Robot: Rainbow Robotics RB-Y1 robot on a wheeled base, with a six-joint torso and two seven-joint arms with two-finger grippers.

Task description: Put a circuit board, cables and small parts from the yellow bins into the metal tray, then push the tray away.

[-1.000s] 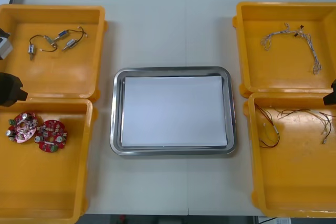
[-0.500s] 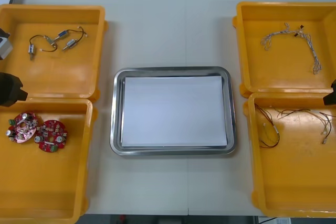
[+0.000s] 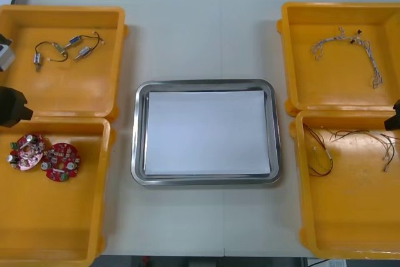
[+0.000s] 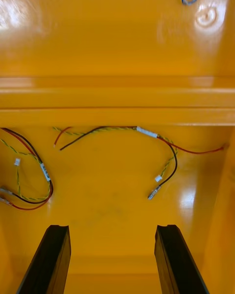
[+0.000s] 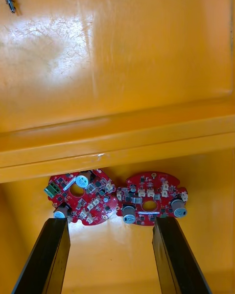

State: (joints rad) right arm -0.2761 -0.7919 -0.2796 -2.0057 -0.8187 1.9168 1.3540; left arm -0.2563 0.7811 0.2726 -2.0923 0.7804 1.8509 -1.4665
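The left pincer (image 5: 110, 220) hangs open over two touching red circuit boards (image 5: 93, 202).

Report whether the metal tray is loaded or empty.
Empty. The tray shows just its plain white inside; the circuit boards, cables and small metal parts all lie in the yellow bins.

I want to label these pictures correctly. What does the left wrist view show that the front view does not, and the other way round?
Left wrist view: the left gripper, open, with the two circuit boards just beyond its fingertips, and the small components on them. Front view: the metal tray, white inside, between the bins; the twisted cable and the red and yellow cables in the right bins; the right arm at the table's edge. Both: the two red boards, touching side by side in the near left bin, with the far left bin beyond.
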